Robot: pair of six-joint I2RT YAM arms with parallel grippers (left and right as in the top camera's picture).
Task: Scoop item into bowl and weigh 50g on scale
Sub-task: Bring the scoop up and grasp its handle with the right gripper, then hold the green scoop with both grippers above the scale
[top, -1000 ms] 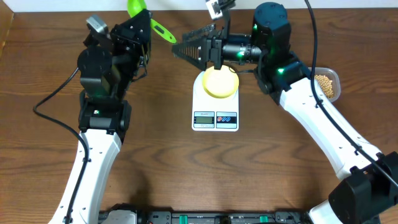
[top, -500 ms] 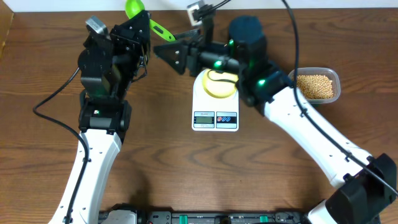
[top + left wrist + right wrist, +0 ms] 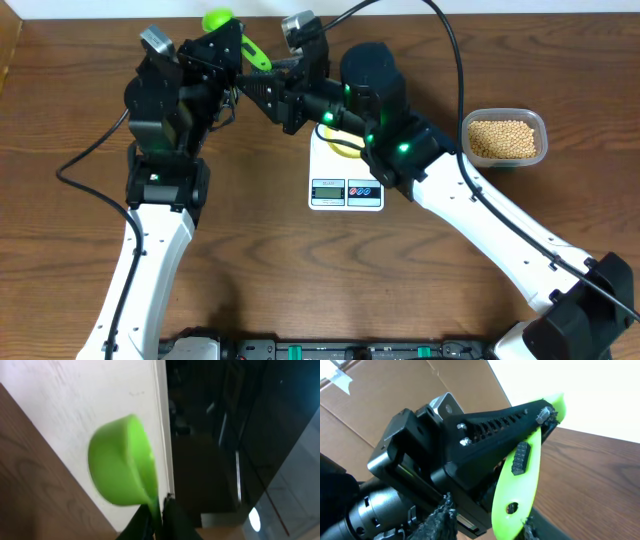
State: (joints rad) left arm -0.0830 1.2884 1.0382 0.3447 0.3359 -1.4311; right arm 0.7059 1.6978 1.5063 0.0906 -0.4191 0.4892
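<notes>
Low in the centre of the overhead view, the flat white digital kitchen scale (image 3: 347, 180) is sitting on the brown wooden table (image 3: 260, 265). It is carrying the small round pale yellow bowl (image 3: 335, 145), which is mostly hidden under the right arm. Toward the upper right, the small tan-beige beans (image 3: 505, 138) are lying in a clear rounded-rectangular plastic container (image 3: 543, 140). At the top edge, the left gripper (image 3: 156, 517) is clamping the handle of a bright green plastic scoop (image 3: 122, 467), well apart from the beans. The right gripper (image 3: 484, 524) is holding its fingers apart on either side of the handle's end.
</notes>
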